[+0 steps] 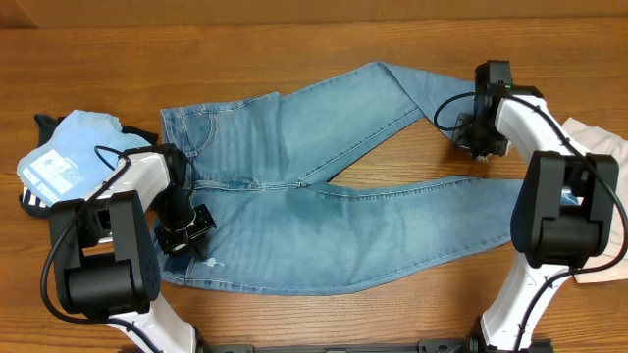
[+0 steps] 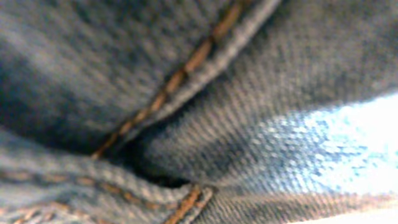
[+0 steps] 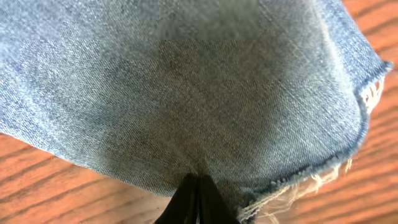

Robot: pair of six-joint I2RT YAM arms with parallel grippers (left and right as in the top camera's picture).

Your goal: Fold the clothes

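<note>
Wooden surface. Jeans lie flat mid-surface, waistband by the left arm, legs splayed toward the right arm. Sky-blue shirt at the left edge. Cream-white garment at the right edge. Right gripper: jaws pressed together, pinching the upper leg near its frayed hem. Left gripper is down on the waistband; jaw state cannot be told.

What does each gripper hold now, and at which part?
Right gripper pinches the jeans near a frayed leg hem. Left gripper: at the waist end, grip unclear.
</note>
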